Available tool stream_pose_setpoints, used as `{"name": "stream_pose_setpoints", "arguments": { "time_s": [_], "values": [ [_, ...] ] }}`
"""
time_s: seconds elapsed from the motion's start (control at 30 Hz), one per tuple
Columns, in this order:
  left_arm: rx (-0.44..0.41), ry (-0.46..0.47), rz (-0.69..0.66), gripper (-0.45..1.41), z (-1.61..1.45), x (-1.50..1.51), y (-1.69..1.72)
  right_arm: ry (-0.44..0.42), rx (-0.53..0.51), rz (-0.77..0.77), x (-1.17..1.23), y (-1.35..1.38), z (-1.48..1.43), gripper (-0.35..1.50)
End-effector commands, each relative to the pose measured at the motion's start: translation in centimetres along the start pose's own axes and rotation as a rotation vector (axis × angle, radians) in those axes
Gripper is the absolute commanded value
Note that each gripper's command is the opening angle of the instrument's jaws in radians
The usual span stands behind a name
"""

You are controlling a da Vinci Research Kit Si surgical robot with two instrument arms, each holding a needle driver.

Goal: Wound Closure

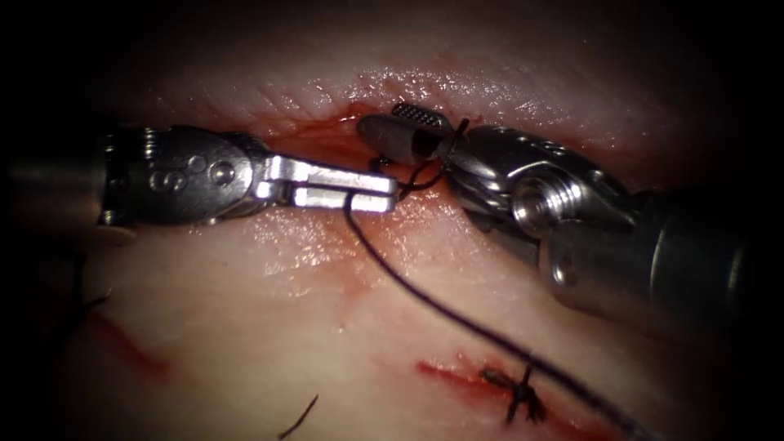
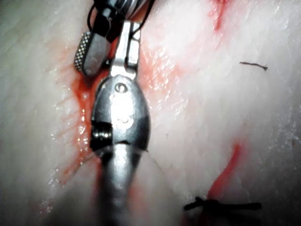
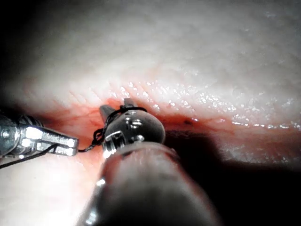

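The endoscope view is dim, its edges falling into black. Glare glints on wet tissue [image 1: 457, 82]. Close shafts blur.

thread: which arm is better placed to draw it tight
Left, probably. The left tool is shut on the thread, which is looped around the right tool, whose jaws stand open.
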Motion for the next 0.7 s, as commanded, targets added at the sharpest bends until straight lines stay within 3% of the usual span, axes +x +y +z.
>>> {"name": "stream_pose_setpoints", "arguments": {
  "time_s": [0.03,0.2,0.27,0.37,0.7],
  "values": [
    [-0.001,0.001,0.001,-0.45,0.06,-0.05,-0.01,0.001,0.005,-0.002,0.02,-0.04,0.09,0.37],
    [-0.002,-0.003,0.002,-0.45,0.07,-0.06,0.00,0.000,0.005,-0.001,0.03,-0.04,0.08,0.31],
    [-0.001,-0.003,0.003,-0.45,0.07,-0.06,0.00,0.010,0.011,0.003,0.05,-0.05,0.07,0.19],
    [-0.001,-0.004,0.003,-0.45,0.07,-0.07,0.01,0.015,0.009,0.006,0.07,-0.06,0.05,-0.35],
    [-0.008,-0.003,0.003,-0.45,0.01,-0.07,0.01,0.114,-0.021,0.048,0.20,-0.13,-0.12,-0.35]
  ]
}}
